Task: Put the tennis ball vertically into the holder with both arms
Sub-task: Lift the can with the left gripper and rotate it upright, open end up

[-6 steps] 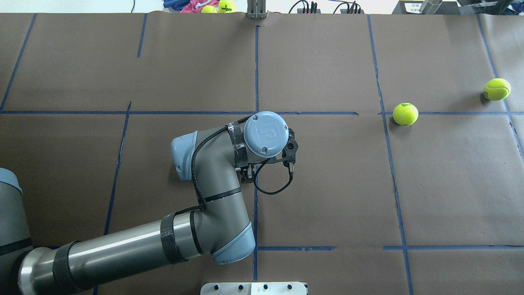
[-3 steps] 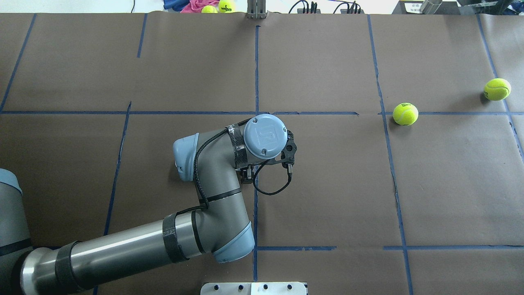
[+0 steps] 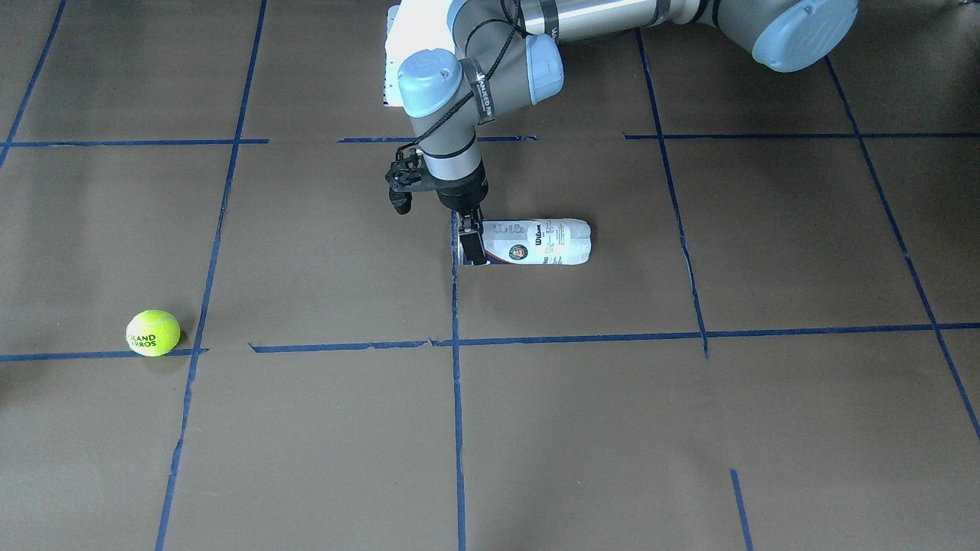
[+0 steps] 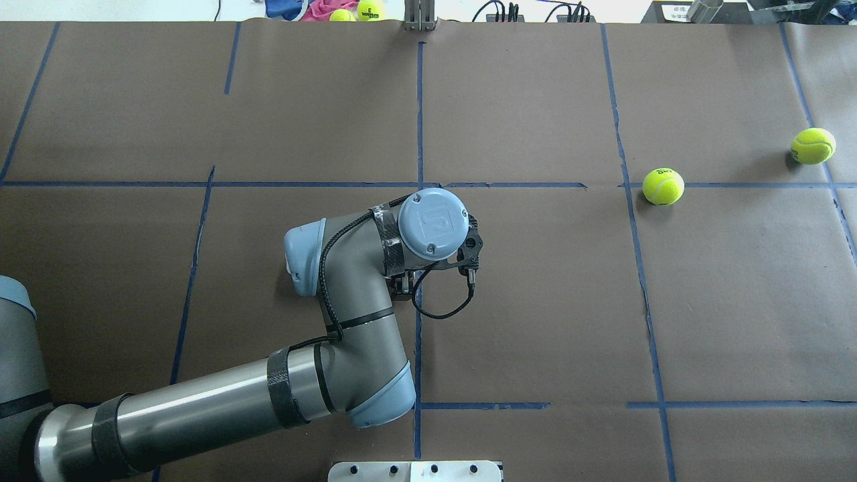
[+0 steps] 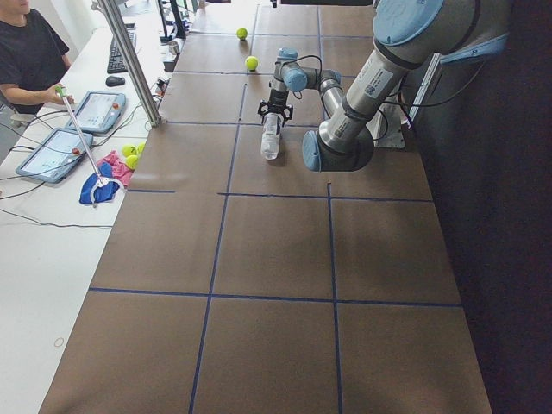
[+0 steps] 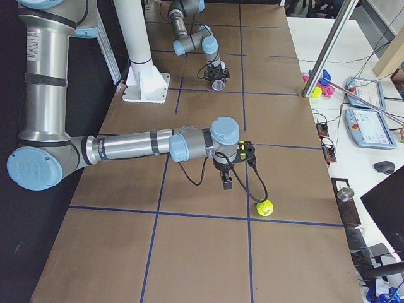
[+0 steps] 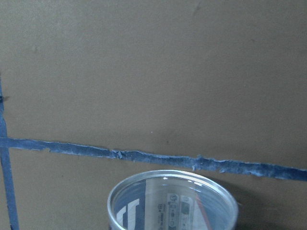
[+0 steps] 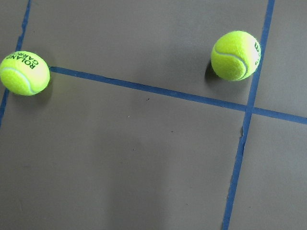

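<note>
The holder (image 3: 536, 242), a clear can with a white and navy Wilson label, lies on its side mid-table. My left gripper (image 3: 470, 243) points down at its open end, and the fingers look open and astride the can near the rim. The left wrist view shows the can's open mouth (image 7: 172, 201) at the bottom edge. In the overhead view the left arm (image 4: 375, 268) hides the can. Two tennis balls (image 4: 663, 186) (image 4: 813, 146) lie far right. Both show in the right wrist view (image 8: 25, 73) (image 8: 236, 55). My right gripper (image 6: 227, 182) hangs above the table near one ball (image 6: 266, 207); I cannot tell if it is open or shut.
Blue tape lines grid the brown table cover. The white pedestal base (image 6: 148, 82) stands at the robot's side. Spare balls and a cloth (image 4: 355, 10) lie beyond the far edge. An operator (image 5: 26, 52) sits at a side desk beside a metal post (image 5: 129, 60).
The left wrist has sunk a little lower over the can's end and shifted slightly toward the robot. The balls have not moved.
</note>
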